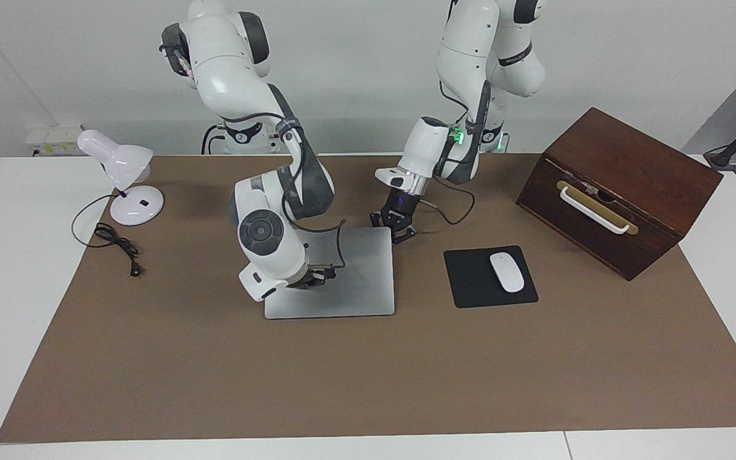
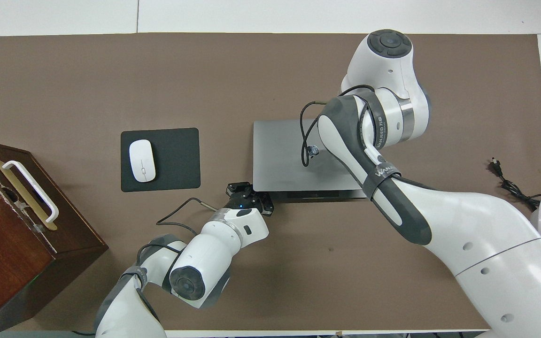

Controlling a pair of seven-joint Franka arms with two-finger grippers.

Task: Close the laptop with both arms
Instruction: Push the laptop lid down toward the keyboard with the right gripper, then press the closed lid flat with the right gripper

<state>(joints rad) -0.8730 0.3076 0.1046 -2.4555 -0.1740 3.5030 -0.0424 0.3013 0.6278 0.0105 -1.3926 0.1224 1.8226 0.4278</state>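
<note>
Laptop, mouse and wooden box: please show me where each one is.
laptop [image 1: 355, 268]: facing view, on the closed grey lid.
mouse [image 1: 506, 271]: facing view, on its white top.
wooden box [image 1: 636, 163]: facing view, on the sloped top.

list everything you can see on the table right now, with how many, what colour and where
laptop: one, silver-grey, lid down flat, mid-table.
mouse pad: one, black, beside the laptop toward the left arm's end.
mouse: one, white, on the mouse pad.
wooden box: one, dark brown, white handle, at the left arm's end.
desk lamp: one, white, black cord, at the right arm's end.
left gripper: black, shut, at the laptop's corner nearest the robots.
right gripper: black, shut, over the lid.
</note>
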